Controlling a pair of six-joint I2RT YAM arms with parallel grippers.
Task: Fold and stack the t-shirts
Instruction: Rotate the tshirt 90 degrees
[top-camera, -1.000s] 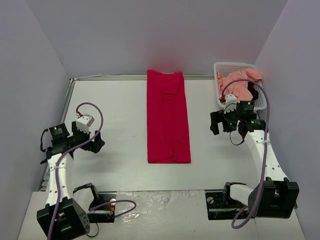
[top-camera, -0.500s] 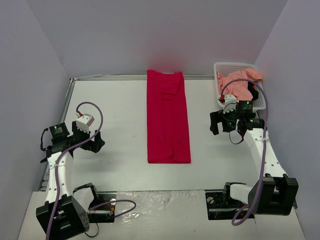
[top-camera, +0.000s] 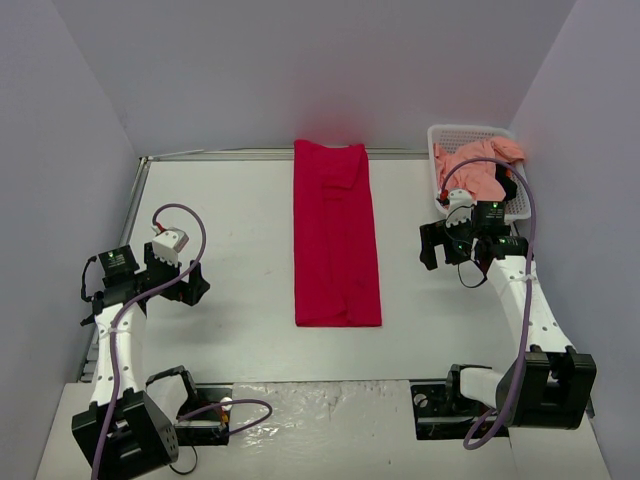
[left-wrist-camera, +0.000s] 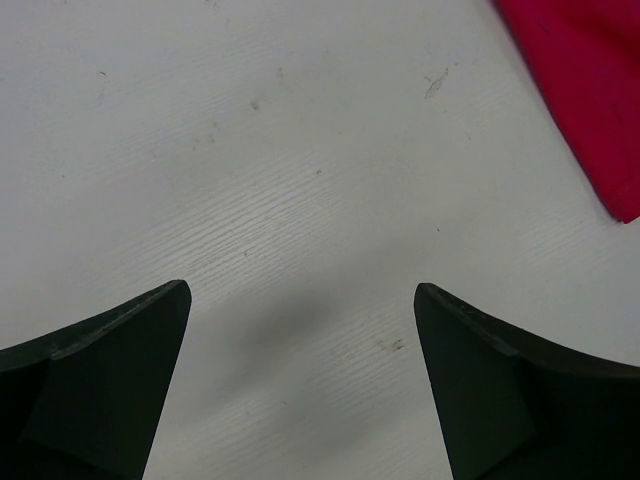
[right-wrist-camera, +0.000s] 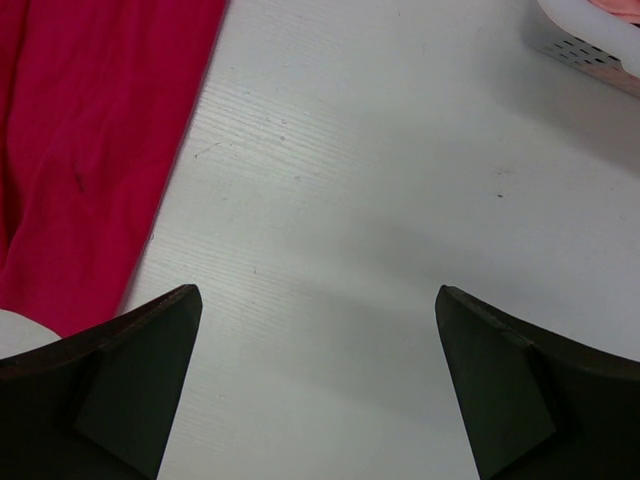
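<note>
Two claws stand wide open, gripping nothing, over the white tabletop (top-camera: 230, 210). The left claw (top-camera: 188, 284) spreads its dark fingers (left-wrist-camera: 100, 380) above bare surface. Well off to its right lies the crimson red cloth t-shirt (top-camera: 337, 240), folded into a long flat strip. The right claw (top-camera: 432, 246) hangs on the strip's other side, with the red edge near its left finger (right-wrist-camera: 120, 370). Beyond this claw, up to its right, a salmon pink cloth t-shirt (top-camera: 476, 170) sits crumpled in a white plastic lattice basket (top-camera: 462, 130), a bit of black garment (top-camera: 509, 188) beside it.
</note>
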